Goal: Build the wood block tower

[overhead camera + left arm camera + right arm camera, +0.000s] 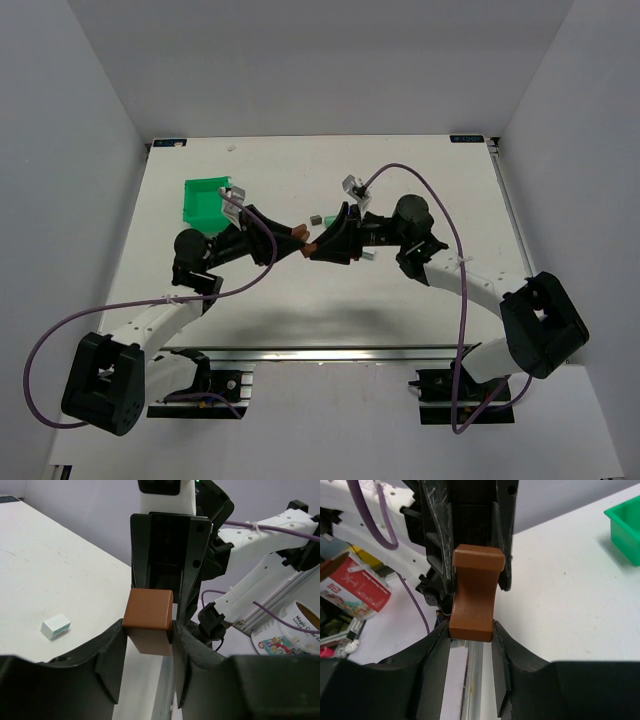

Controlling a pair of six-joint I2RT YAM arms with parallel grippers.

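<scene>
Green bin [207,200] sits at the left of the table [300,300]. At centre, the left gripper [148,640] clamps 1 end of a brown block [148,615], held off the tabletop. The right gripper [471,630] clamps its other end. 1 whitish block [55,626] lies loose nearby.

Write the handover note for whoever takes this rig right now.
Right tool: shut on the brown block, up over the table.
Left tool: appears clamped on that block's other end; looks like a handover.
Elsewhere: a whitish-mint block lies loose on the table; green bin at far left.
Done: no tower visible.
Left: finish the handover, probably set the brown block as base, stack the rest.
</scene>
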